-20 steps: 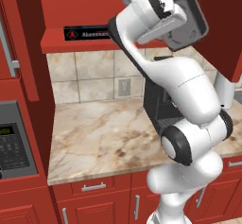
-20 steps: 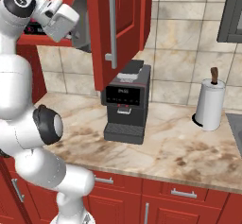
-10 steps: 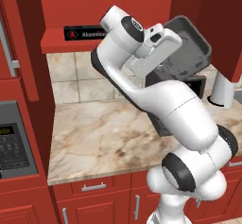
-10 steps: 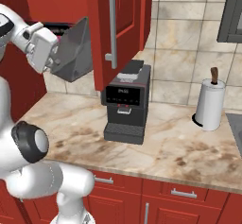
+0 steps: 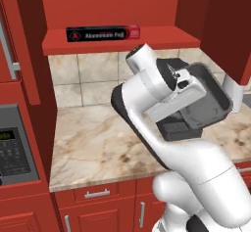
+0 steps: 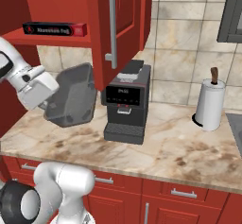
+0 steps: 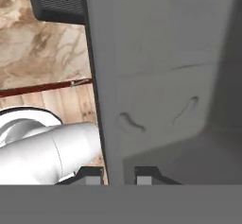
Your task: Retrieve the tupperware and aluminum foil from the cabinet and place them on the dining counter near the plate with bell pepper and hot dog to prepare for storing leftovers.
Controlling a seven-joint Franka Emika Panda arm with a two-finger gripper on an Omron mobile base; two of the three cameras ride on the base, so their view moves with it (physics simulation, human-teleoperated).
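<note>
Gripper (image 7: 118, 173) is pinched on 1 wall of the dark grey plastic tupperware tub with rounded corners (image 6: 73, 95), 1 fingertip (image 7: 90, 175) outside and 1 inside the rim. Tub hangs tilted in the air, mouth facing sideways, above the beige-marble worktop (image 5: 93, 143), just in front of the black coffee machine (image 6: 126, 102).

Handling, my read:
- Empty, light, fairly stiff plastic.
- Smooth wall, so it could pivot or slip in a 1-wall pinch if the arm swings fast.
- Rim-wall hold looks adequate; the lipped edge gives the jaws something to catch on.

Next job is likely carrying it over to the dining counter, which I can't see from here. Open red cabinet door with the long silver bar handle (image 6: 111, 24) hangs close to the tub, so I'd watch clearance there.

Further back, the white paper-towel roll on a stand (image 6: 210, 104) sits on the worktop to the right. Up on the shelf of the red wall cabinet (image 5: 122, 42), the long slim black aluminum foil box with a red right end lies flat along the front edge, not yet picked. Box looks light, rigid, narrow enough to grip across the middle.
</note>
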